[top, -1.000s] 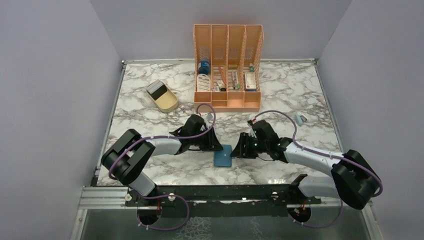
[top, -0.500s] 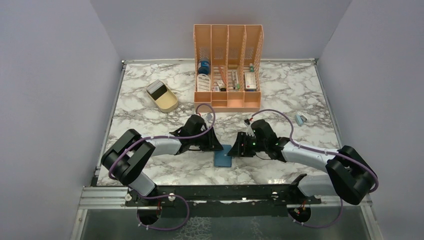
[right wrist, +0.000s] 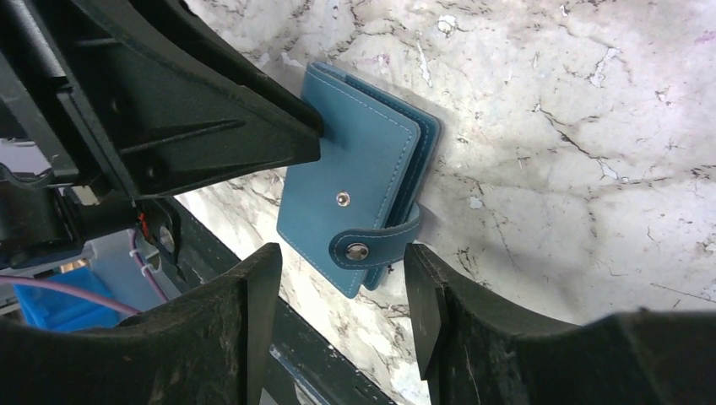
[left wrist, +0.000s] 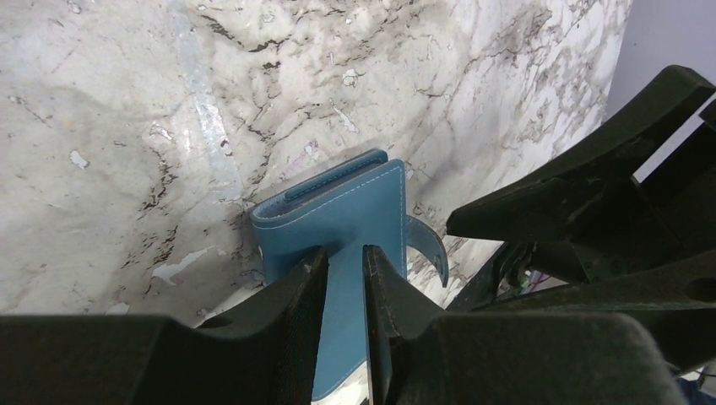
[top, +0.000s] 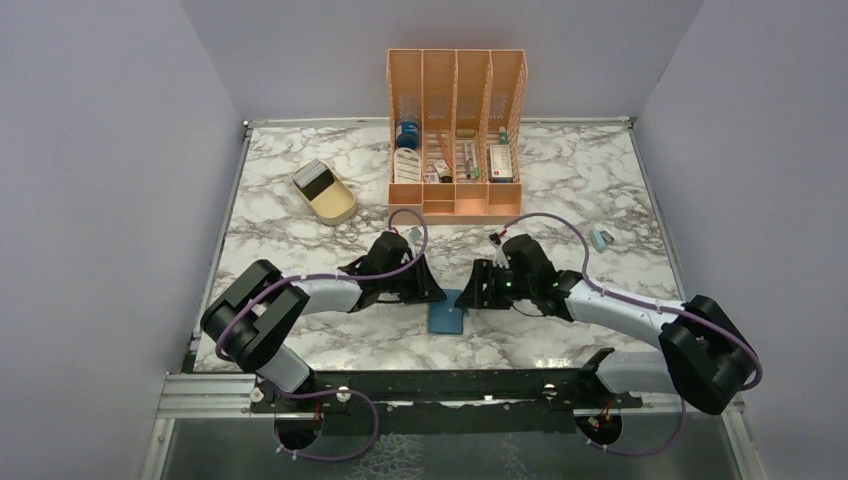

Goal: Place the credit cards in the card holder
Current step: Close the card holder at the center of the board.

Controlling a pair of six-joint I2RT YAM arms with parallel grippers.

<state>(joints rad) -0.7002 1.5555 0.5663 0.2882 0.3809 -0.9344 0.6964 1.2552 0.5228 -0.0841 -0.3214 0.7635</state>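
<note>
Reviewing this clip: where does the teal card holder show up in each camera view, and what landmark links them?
Top external: the card holder lies low centre on the marble table, between the two arms' tips.
Left wrist: centre of frame, its top face pressed by the left end effector.
Right wrist: centre of frame, with its snap tab toward the bottom.
Shared landmark: the left end effector pressing on the card holder's top face.

The card holder (right wrist: 363, 186) is coloured teal blue, and its edges are lined with pale stitches. Two silver snaps are seen on it. The surface (top: 290, 240) is patterned like white marble with grey veins. The slotted organiser (top: 456, 205) is coloured orange, the tray (top: 338, 208) beige, the arms (top: 620, 310) black and white.
</note>
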